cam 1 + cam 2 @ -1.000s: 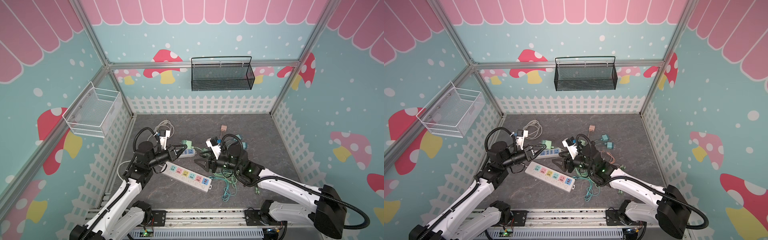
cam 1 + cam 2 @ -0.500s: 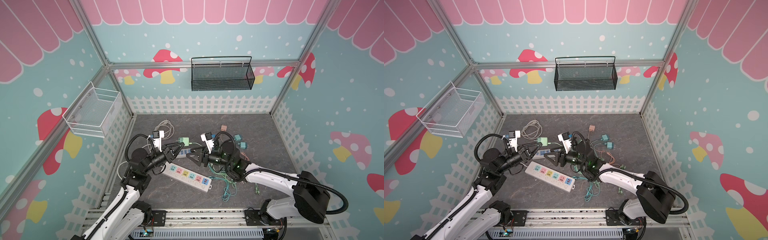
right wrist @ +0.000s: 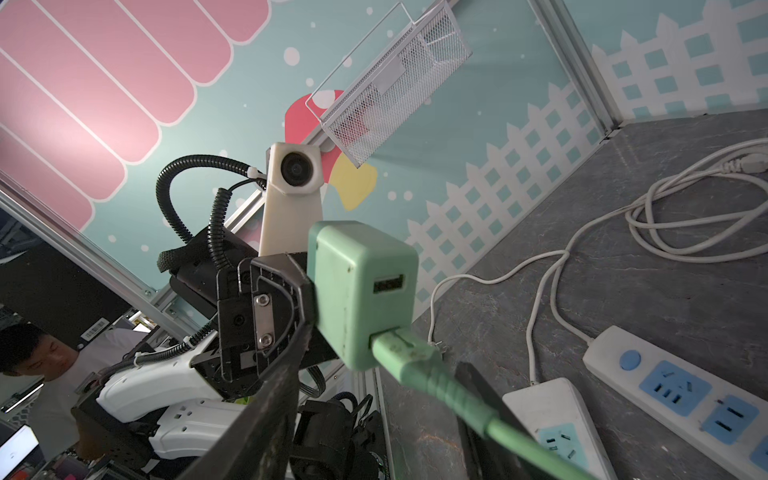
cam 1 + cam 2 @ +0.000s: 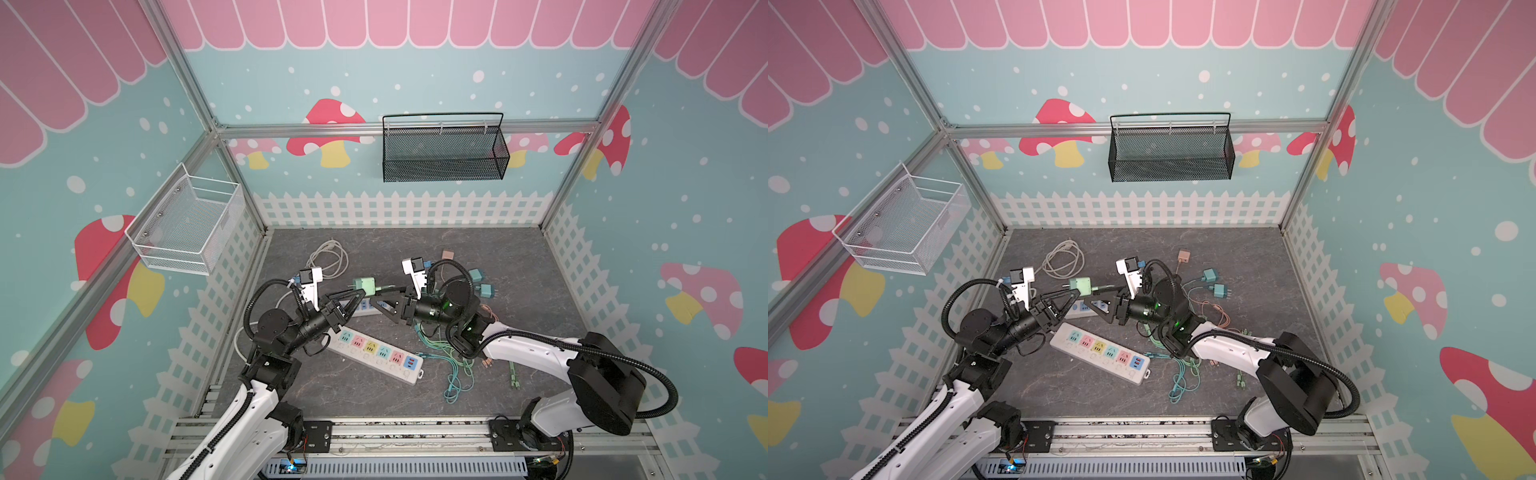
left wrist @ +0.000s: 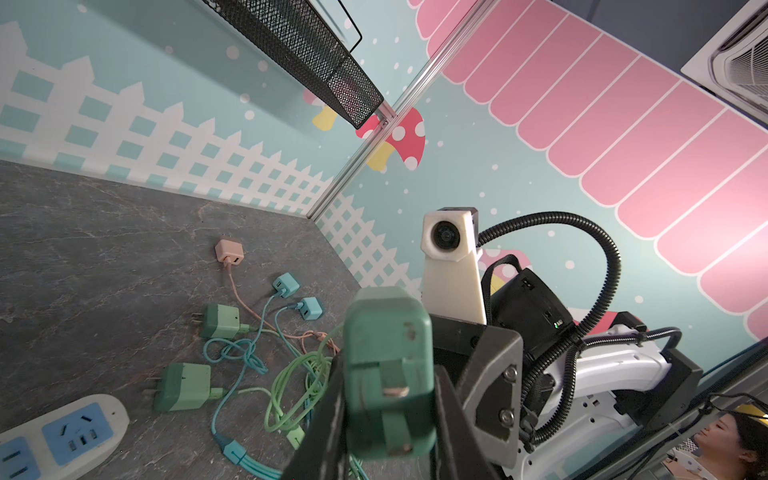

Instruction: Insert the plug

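Note:
The plug [image 4: 365, 286] is a light green charger block, held in the air over the floor in both top views [image 4: 1079, 285]. My left gripper [image 4: 360, 293] [image 4: 1076, 293] is shut on it. In the left wrist view its dark fingers [image 5: 328, 399] press both sides of the plug [image 5: 388, 365], gripper [image 5: 388, 395]. A green cable [image 3: 415, 365] is pushed into the block [image 3: 361, 291]. My right gripper [image 4: 374, 296] [image 4: 1088, 296] faces the left one, open, with that cable running between its spread fingers [image 3: 270, 415], gripper [image 3: 384, 353]. A power strip with coloured sockets [image 4: 376, 353] lies below.
A second white strip with blue sockets [image 3: 685, 390] lies beside the first, partly under the grippers [image 4: 361, 307]. Loose chargers [image 5: 183, 386] and tangled cables [image 4: 453, 365] lie at the right, a coiled white cord [image 4: 328, 259] behind. A black basket [image 4: 442, 151] and a white basket [image 4: 187, 226] hang on the walls.
My right gripper has swung left and up until its fingers straddle the cable at the plug. The left gripper has kept hold of the plug, with its arm drawn back a little.

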{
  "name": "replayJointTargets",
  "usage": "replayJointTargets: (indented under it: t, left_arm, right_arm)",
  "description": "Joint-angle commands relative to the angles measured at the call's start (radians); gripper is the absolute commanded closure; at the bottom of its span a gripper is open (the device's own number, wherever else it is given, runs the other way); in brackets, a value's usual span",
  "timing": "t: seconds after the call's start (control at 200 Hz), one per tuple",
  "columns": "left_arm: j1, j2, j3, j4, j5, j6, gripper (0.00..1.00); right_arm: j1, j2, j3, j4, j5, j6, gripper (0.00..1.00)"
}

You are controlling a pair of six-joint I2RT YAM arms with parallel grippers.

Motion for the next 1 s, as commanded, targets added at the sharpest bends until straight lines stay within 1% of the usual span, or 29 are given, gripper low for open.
replayJointTargets:
  t: [0.0, 0.13, 0.245, 0.535, 0.715, 0.996]
  left_arm:
    - [-0.002, -0.02, -0.026, 0.096, 0.02, -0.05, 1.0]
    - [-0.002, -0.022, -0.047, 0.134, 0.019, -0.071, 1.0]
    - [-0.002, -0.021, -0.065, 0.17, 0.018, -0.087, 1.0]
    - [-0.004, -0.034, -0.089, 0.189, 0.012, -0.084, 1.0]
    - [-0.004, -0.041, -0.098, 0.19, 0.01, -0.085, 1.0]
    - [-0.005, -0.04, -0.103, 0.207, 0.016, -0.106, 1.0]
  right_arm:
    - [-0.006, 0.014, 0.048, 0.077, -0.018, 0.042, 0.38]
    - [-0.007, 0.023, 0.074, 0.077, -0.024, 0.045, 0.41]
    - [-0.007, 0.038, 0.099, 0.077, -0.035, 0.053, 0.47]
    - [-0.007, 0.065, 0.118, 0.109, -0.051, 0.077, 0.55]
    - [-0.007, 0.067, 0.124, 0.128, -0.057, 0.078, 0.57]
    - [-0.006, 0.078, 0.138, 0.152, -0.082, 0.08, 0.56]
